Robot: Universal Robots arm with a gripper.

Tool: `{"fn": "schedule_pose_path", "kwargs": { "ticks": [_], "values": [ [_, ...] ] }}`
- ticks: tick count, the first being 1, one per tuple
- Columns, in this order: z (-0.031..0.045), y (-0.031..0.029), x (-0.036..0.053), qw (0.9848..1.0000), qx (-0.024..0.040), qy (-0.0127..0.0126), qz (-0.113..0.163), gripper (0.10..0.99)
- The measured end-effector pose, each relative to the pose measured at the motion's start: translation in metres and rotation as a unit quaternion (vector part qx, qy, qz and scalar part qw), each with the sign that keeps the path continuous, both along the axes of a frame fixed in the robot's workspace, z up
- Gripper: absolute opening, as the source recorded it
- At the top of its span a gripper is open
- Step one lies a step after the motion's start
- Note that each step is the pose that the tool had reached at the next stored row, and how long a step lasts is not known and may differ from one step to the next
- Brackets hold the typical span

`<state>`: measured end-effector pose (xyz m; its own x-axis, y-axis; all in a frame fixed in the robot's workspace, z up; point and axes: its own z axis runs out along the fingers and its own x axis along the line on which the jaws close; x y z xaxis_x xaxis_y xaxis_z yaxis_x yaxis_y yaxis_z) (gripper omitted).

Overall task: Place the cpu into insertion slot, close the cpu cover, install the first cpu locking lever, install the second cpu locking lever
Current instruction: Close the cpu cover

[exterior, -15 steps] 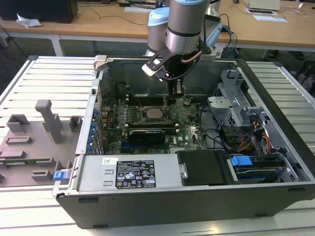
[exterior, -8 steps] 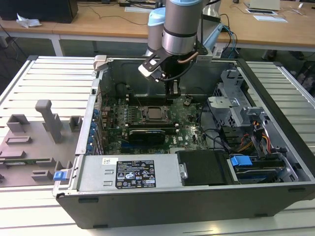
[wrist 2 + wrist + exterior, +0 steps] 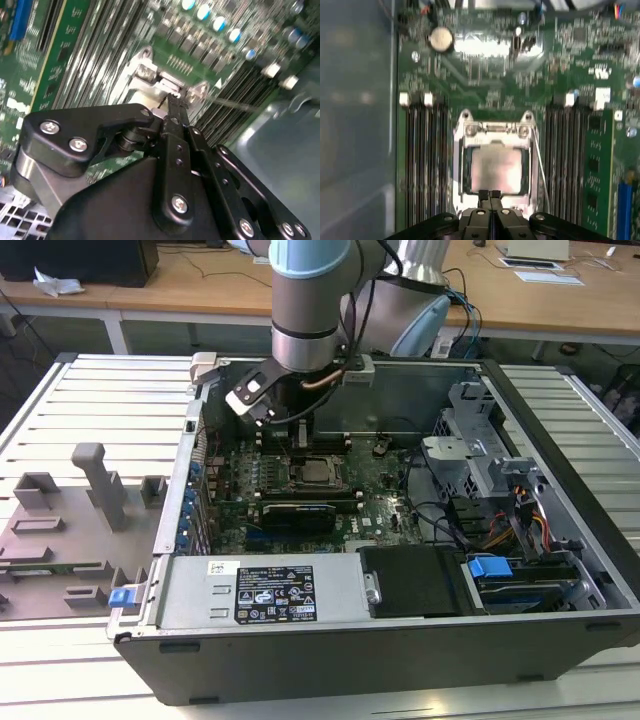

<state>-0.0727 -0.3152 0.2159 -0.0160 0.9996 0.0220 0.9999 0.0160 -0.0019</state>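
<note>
Silver cpu (image 3: 496,169) in first wrist view, closed gripper (image 3: 490,193) just beside

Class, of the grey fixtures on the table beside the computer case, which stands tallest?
The T-topped grey post, on the exterior view's left; the other fixtures around it are low blocks.

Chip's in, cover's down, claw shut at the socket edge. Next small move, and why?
Probably nudge the claw sideways toward the wire lever. The chip sits in the socket under the flat cover, while that lever seems to stand clear of it, unlatched. The claw is shut at the socket's edge.
</note>
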Motion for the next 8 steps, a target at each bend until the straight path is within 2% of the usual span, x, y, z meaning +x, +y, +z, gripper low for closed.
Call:
{"fn": "schedule_pose_path", "kwargs": {
  "ticks": [3,8],
  "values": [
    [-0.0052,0.0,-0.0046,1.0,0.0,0.0001,0.0,0.106],
    [-0.009,-0.0001,-0.0054,1.0,-0.0001,0.0001,0.0,0.106]
  ]
}}
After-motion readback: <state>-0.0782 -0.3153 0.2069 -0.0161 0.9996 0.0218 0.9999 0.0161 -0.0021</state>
